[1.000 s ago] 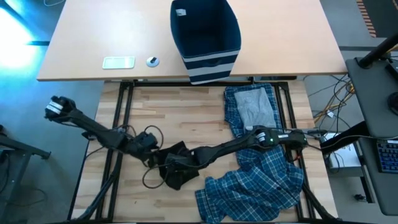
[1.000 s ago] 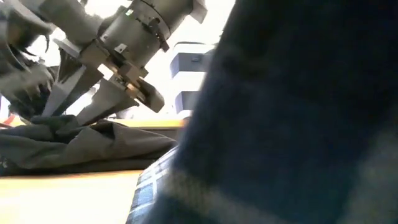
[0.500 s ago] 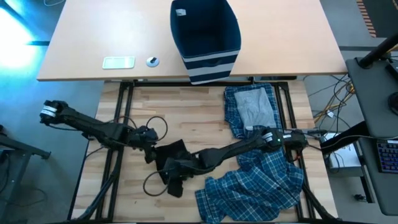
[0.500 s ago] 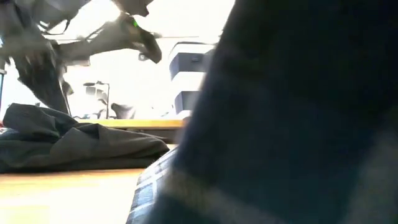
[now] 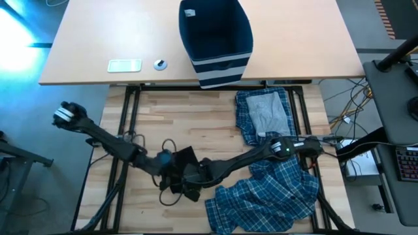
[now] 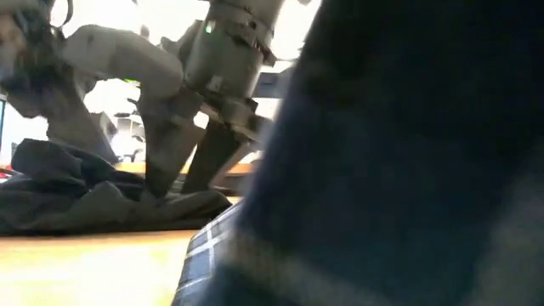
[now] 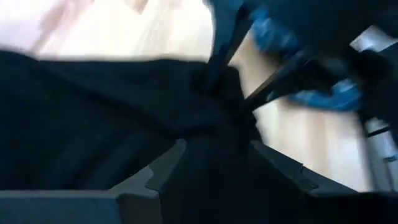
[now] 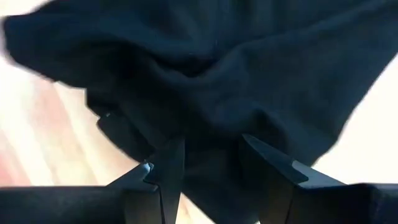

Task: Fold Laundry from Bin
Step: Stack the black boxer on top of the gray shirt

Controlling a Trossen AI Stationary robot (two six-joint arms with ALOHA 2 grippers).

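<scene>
The small black piece [image 5: 185, 158] of the laundry lies bunched on the wooden table left of centre, and shows low at the left of the low view [image 6: 102, 200]. My left gripper [image 5: 170, 168] reaches in from the left and my right gripper [image 5: 195, 175] from the right. Both meet over the black piece, each shut on a bunch of it. Blue plaid garments [image 5: 274, 192] and a grey T-shirt [image 5: 269, 114] lie at the table's right. The navy bin [image 5: 215, 36] stands on the far desk. My left gripper has a bunch of the black piece [image 7: 214, 158] between its two fingers [image 7: 165, 165], several layers. It comes slanting down from the table's left. The cloth lies slack on the table around it. My right gripper holds a gathered fold of the black piece [image 8: 211, 155] between its two fingers [image 8: 168, 168]. It comes steeply from above and from the table's right. The cloth around it rests on the table.
Plaid cloth [image 6: 391, 153] hangs right in front of the low view and blocks its right half. Black cables [image 5: 166, 147] loop beside the left gripper. A phone [image 5: 124, 65] and a small round object [image 5: 160, 64] lie on the far desk. Bare wood [image 5: 183, 117] lies beyond the black piece.
My left gripper has gone toward the table's right and near edge, onto the black piece, tipping as it went. My right gripper has tipped more steeply downward. The black piece has drawn together into a tighter bunch, its near tail pulled in.
</scene>
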